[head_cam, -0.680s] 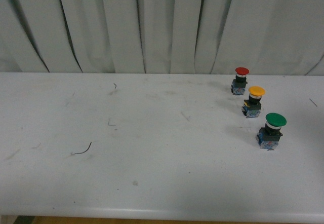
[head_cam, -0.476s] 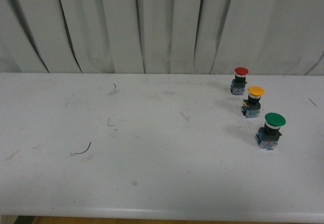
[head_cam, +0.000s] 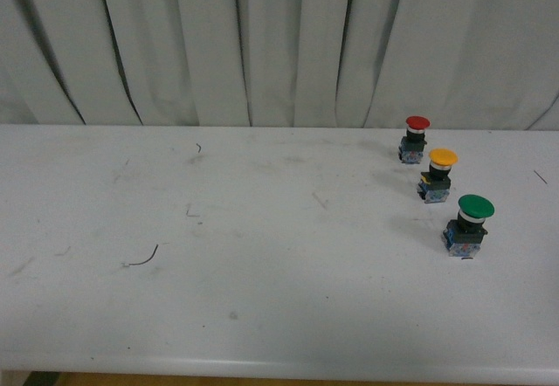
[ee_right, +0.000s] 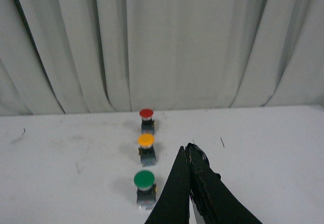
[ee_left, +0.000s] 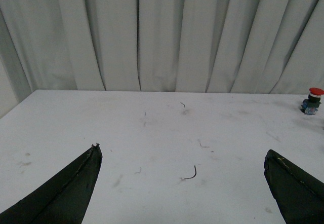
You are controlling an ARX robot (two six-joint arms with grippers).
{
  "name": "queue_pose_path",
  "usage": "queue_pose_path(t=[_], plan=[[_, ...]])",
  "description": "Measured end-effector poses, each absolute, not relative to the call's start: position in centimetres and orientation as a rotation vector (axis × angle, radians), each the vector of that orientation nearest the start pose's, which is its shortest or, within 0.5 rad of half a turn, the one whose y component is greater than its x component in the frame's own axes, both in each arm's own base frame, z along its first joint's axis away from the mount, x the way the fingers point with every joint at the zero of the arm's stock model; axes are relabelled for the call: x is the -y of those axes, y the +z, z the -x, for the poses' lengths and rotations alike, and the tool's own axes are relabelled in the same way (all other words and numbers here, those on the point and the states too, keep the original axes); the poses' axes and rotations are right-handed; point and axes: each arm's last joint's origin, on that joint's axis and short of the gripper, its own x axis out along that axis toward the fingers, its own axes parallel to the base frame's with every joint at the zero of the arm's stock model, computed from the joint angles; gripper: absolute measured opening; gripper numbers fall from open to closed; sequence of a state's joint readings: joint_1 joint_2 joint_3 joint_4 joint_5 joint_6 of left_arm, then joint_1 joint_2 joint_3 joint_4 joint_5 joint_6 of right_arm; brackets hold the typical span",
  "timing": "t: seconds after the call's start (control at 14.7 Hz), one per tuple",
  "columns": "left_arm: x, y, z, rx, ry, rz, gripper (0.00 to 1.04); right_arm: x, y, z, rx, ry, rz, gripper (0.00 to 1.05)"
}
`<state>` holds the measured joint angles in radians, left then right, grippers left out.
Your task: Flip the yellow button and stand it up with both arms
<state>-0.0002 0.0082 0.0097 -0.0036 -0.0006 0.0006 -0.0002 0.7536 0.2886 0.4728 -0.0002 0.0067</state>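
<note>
Now, front view: white table (head_cam: 262, 299), scuffed, backed by a pale pleated curtain (head_cam: 262, 45). No arm shows in this view.

Three push buttons stand in a slanted row on the table's right side, all upright, caps on top. The yellow button (head_cam: 438, 175) is the middle one, standing on its blue-black base. The red button (head_cam: 414, 139) sits just beside it at about 11 o'clock, nearer the curtain. The green button (head_cam: 466, 224), the largest, sits just beside it at about 5 o'clock, nearer the front edge. None of the three touch.

A short curved wire scrap (head_cam: 142, 258) lies well apart from them at about 8 o'clock of table centre. A smaller dark scrap (head_cam: 198, 148) lies near the curtain at roughly 11 o'clock.

Left wrist view: left gripper (ee_left: 185, 183) spread wide, released, its two black fingers (ee_left: 66, 193) at opposite edges of the picture, nothing between them. It hangs above bare table, the wire scrap ahead of it, the red button far off near the curtain.

Right wrist view: right gripper (ee_right: 186, 150) clenched, the two black fingers pressed together, tips meeting, nothing held. It hovers clear of the buttons; the tips sit beside the row, between yellow and green level, touching neither.
</note>
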Motion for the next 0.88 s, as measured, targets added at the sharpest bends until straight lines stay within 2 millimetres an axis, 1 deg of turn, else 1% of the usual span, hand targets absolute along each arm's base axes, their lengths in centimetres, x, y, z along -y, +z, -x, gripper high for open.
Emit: queue_pose_path(t=[0.07,0.14,0.27,0.41,0.75,0.88], plan=[[0.0,16.6,-9.8,-0.002,0.0,-0.001,0.98,0.0,21.5,-16.5,-0.021,0.0,-0.003,0.02],[0.0,16.6,-9.8,-0.002,0.0,-0.001,0.98,0.0,20.9,-15.9,-0.019,0.0,-0.003,0.02],[0.0,16.6,-9.8,-0.002,0.0,-0.001,0.98,0.0,20.4,-14.9,0.01,0.0,-0.003,0.02],[0.0,16.6,-9.8,-0.002,0.0,-0.001,0.98,0.0,19.2,-14.2,-0.011,0.0,-0.003,0.02],[0.0,16.6,-9.8,-0.002,0.0,-0.001,0.98,0.0,17.9,-12.7,-0.006,0.0,-0.003,0.02],[0.0,16.6,-9.8,-0.002,0.0,-0.001,0.98,0.0,17.8,-12.2,0.001,0.0,-0.003,0.02]])
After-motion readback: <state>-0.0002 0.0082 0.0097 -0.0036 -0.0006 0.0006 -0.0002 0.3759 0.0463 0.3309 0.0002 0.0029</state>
